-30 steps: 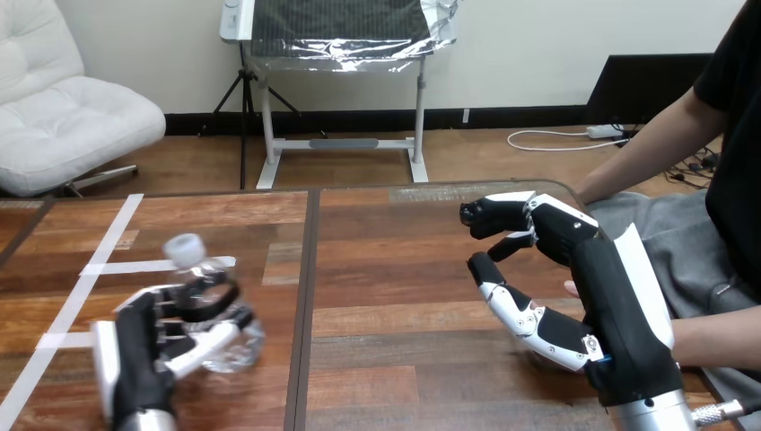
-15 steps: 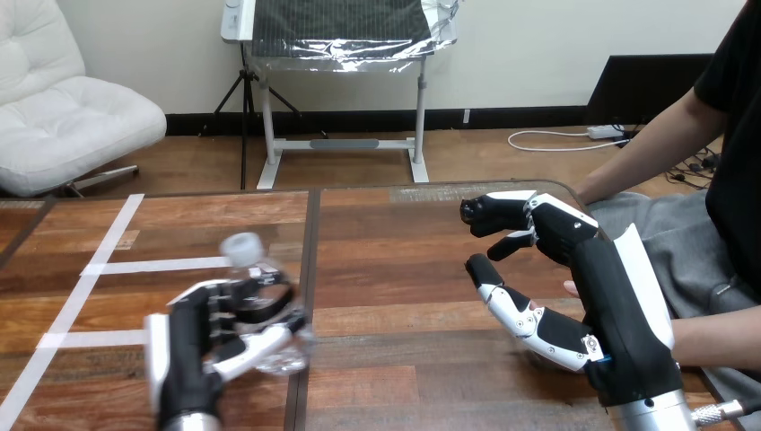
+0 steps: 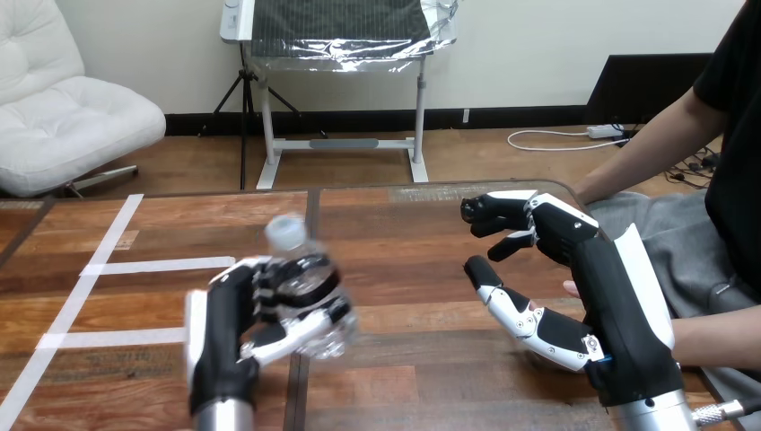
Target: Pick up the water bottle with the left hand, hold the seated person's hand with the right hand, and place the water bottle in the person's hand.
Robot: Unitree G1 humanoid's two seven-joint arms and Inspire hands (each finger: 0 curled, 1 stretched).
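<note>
The brown wooden counter (image 3: 404, 269) of glossy planks is split by a dark seam (image 3: 312, 211) running front to back (white tape strips (image 3: 153, 266) cross its left half).
</note>
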